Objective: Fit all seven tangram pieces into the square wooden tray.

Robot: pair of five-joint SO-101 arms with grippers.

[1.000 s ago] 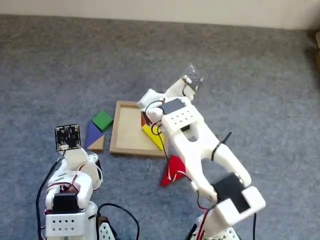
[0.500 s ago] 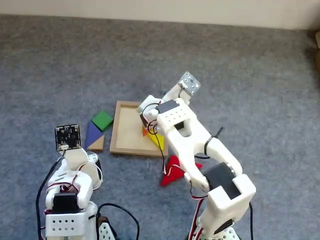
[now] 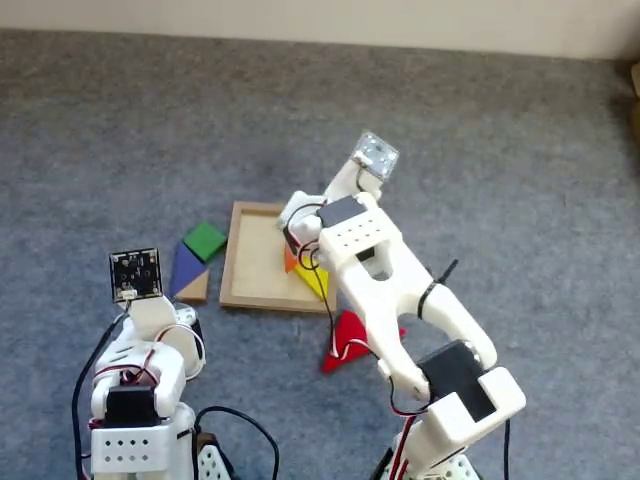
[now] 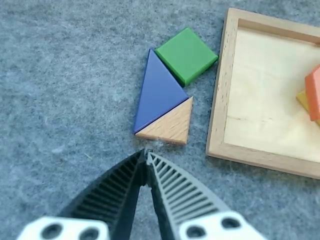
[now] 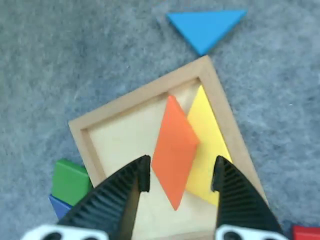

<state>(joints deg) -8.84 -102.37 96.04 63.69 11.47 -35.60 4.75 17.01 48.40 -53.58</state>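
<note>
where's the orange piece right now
In the right wrist view the orange piece lies inside the wooden tray, against the yellow triangle, below the open right gripper.

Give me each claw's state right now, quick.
Left claw: shut, holding nothing.
Right claw: open, above the orange piece in the wooden tray, not gripping it.
</note>
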